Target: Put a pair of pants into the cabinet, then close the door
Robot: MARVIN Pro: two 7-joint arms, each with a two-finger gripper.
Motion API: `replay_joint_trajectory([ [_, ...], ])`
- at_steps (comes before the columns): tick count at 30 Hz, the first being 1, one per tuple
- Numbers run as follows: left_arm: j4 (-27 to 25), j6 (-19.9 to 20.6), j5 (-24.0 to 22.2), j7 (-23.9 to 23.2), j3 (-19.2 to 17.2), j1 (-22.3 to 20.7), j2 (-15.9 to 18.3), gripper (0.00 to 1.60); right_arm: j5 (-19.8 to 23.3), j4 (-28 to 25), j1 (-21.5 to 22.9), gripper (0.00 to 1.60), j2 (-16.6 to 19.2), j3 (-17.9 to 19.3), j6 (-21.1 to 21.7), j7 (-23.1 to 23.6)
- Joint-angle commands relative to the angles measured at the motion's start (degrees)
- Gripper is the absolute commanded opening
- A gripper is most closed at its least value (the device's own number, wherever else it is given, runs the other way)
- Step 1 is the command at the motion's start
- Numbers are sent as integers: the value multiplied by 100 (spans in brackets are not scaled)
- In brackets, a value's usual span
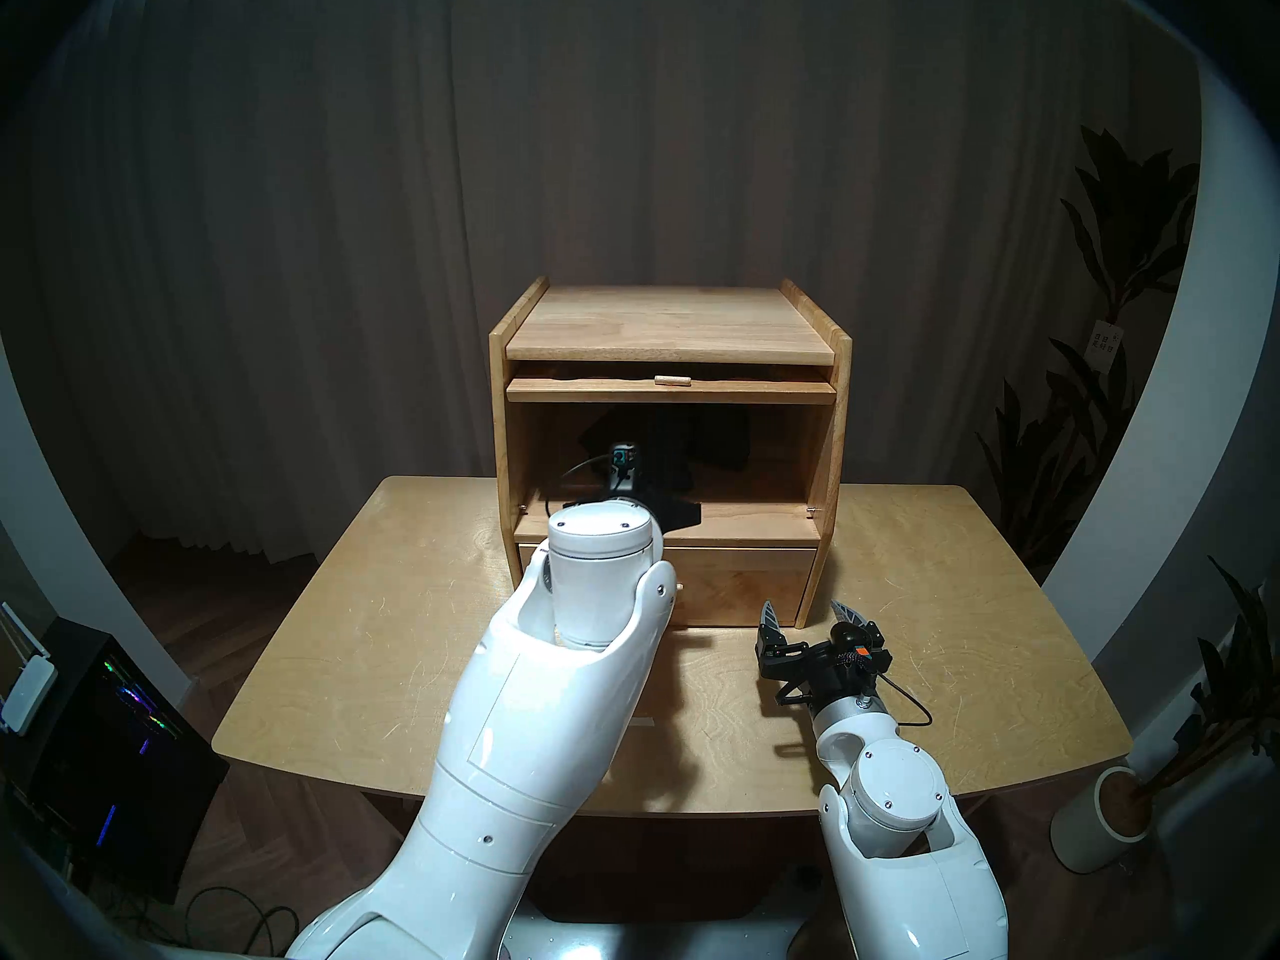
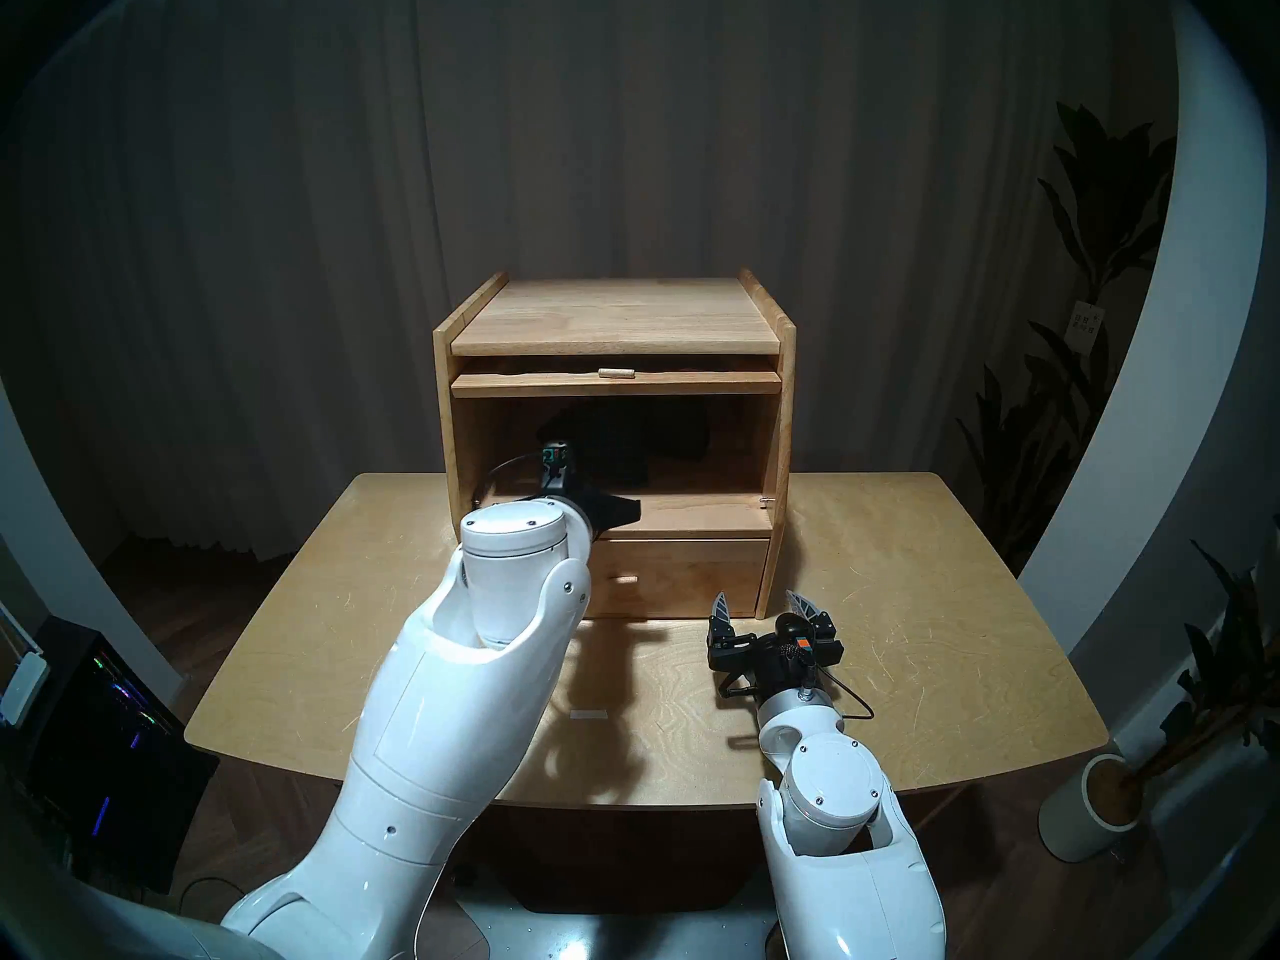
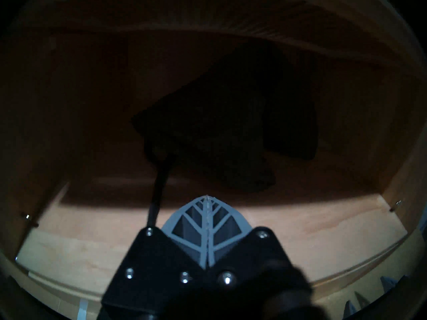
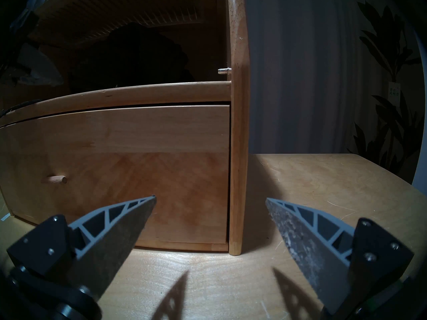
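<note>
The light-wood cabinet (image 1: 670,328) stands at the back of the table. Its door (image 1: 670,391) lies flat, pushed in under the top, with only its front edge and peg knob (image 1: 672,381) showing. The dark pants (image 1: 706,439) lie bunched deep in the open compartment, seen as a black heap (image 3: 231,127) in the left wrist view. My left gripper (image 3: 208,198) is shut with nothing between its fingers, just inside the compartment's mouth and short of the pants. My right gripper (image 1: 803,609) is open and empty, low over the table at the cabinet's front right corner (image 4: 235,243).
Below the compartment the plain drawer (image 1: 734,584) is closed, its peg knob (image 4: 55,179) facing me. The wooden table (image 1: 346,626) extends left and right of the cabinet. Potted plants (image 1: 1108,820) stand at the right, a lit computer case (image 1: 104,751) at the left.
</note>
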Motion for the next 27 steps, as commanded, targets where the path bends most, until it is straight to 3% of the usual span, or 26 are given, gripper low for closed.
replay_joint_trajectory([
  [1,-596,76,-14,199,-440,450,253,0,2,-111,44,160,-11,-9,-34,-2],
  [7,-1177,414,-266,229,-910,856,373,0,1,-131,37,160,-14,-10,-39,-4],
  [11,-1329,571,-358,203,-1035,990,441,0,1,-145,30,160,-15,-10,-41,-5],
  [16,-1855,917,-604,-42,-1311,1275,772,0,-2,-189,3,160,-20,-11,-30,-13],
  [27,-1389,662,-565,-276,-1237,654,893,0,-3,-194,0,160,-20,-11,-25,-14],
])
